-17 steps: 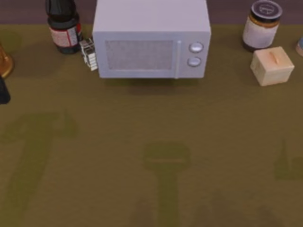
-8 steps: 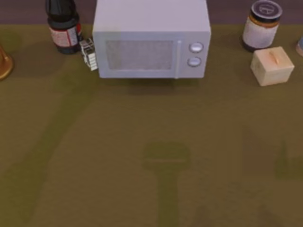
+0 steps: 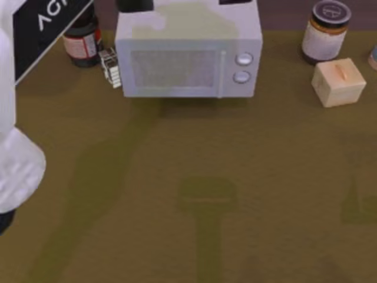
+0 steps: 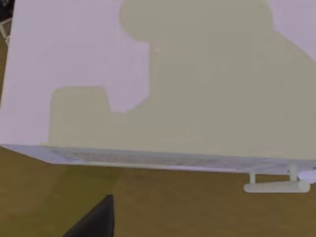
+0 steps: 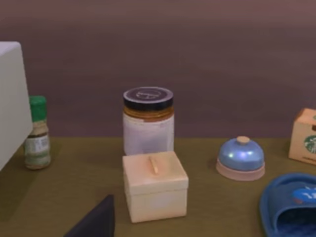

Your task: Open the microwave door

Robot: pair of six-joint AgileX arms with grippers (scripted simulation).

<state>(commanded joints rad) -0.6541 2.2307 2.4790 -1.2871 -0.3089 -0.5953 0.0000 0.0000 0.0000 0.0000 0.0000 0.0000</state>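
Note:
The white microwave (image 3: 188, 26) stands at the back centre with two grey knobs (image 3: 243, 59) on its front. The microwave door (image 3: 174, 69) with its mesh window lies flush and shut, its slim handle (image 3: 222, 73) next to the knobs. My left arm (image 3: 35, 35) reaches in over the table's left side, and its dark end (image 3: 134, 5) hangs above the microwave's back left. The left wrist view looks down on the microwave's top (image 4: 74, 49) and the handle (image 4: 276, 186), with one dark finger (image 4: 94, 219) showing. My right arm is outside the top view; one finger (image 5: 96, 222) shows in its wrist view.
A dark bottle (image 3: 82, 38) and a small white ribbed block (image 3: 111, 68) stand left of the microwave. To its right are a jar (image 3: 326, 29) and a cream cube (image 3: 339, 81). The right wrist view adds a spice bottle (image 5: 37, 133), a bell (image 5: 240, 158), a blue slipper (image 5: 291, 205) and a carton (image 5: 304, 136).
My left arm has swung into the top view from the left and now reaches over the microwave, casting a shadow on its top. The door has not moved.

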